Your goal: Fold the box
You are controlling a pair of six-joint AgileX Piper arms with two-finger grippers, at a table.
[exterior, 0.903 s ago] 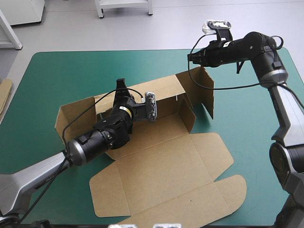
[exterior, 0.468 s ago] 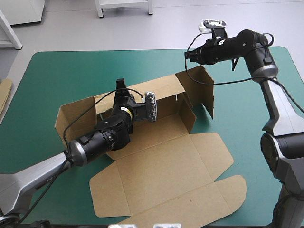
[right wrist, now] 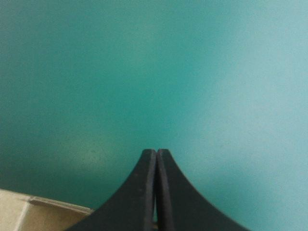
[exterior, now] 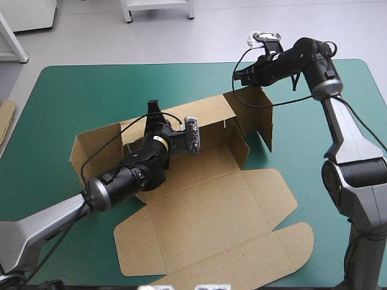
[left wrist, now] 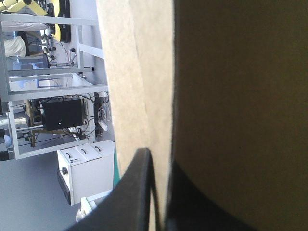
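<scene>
the right gripper (exterior: 237, 75), closed on nothing, has slid just beyond the box's (exterior: 205, 211) raised end flap (exterior: 257, 115), likely to push it inward; the left gripper (exterior: 153, 110) clamps the back wall (exterior: 208, 113).

free: bare teal-green tabletop (exterior: 91, 90) beyond the box (exterior: 205, 199) and ahead of my right gripper (right wrist: 155, 153) | blocked: upright end flap (exterior: 260, 118) close beside that gripper | blocked: raised back wall (exterior: 208, 112) fills the jaws of my left gripper (left wrist: 161, 161)
</scene>
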